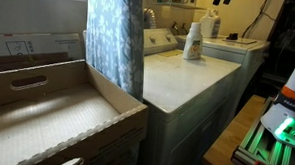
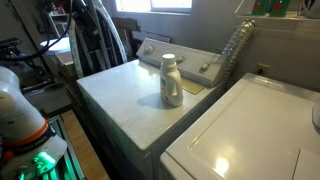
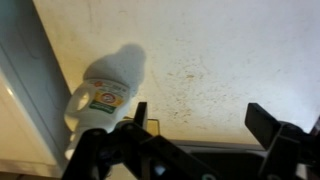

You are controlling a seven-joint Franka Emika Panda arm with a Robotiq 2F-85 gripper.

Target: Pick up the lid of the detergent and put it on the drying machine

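The detergent [image 2: 171, 84], a slim whitish bottle with a yellow-orange label, stands upright on the flat top of the drying machine [image 2: 115, 95]. It shows in both exterior views [image 1: 193, 42]. The lid [image 2: 168, 59] sits on its neck [image 1: 195, 26]. In the wrist view the bottle [image 3: 98, 98] lies to the left of my gripper [image 3: 200, 118]. The gripper is open and empty, with bare dryer top between its fingers. The left finger is well above the bottle. I cannot make out the lid in the wrist view.
The dryer's raised console [image 2: 190, 62] is behind the bottle. A second white machine [image 2: 250, 135] stands next to it. A plain white bottle [image 1: 211, 25] is farther back. A blue curtain [image 1: 114, 41] and a cardboard box [image 1: 46, 108] are beside the dryer.
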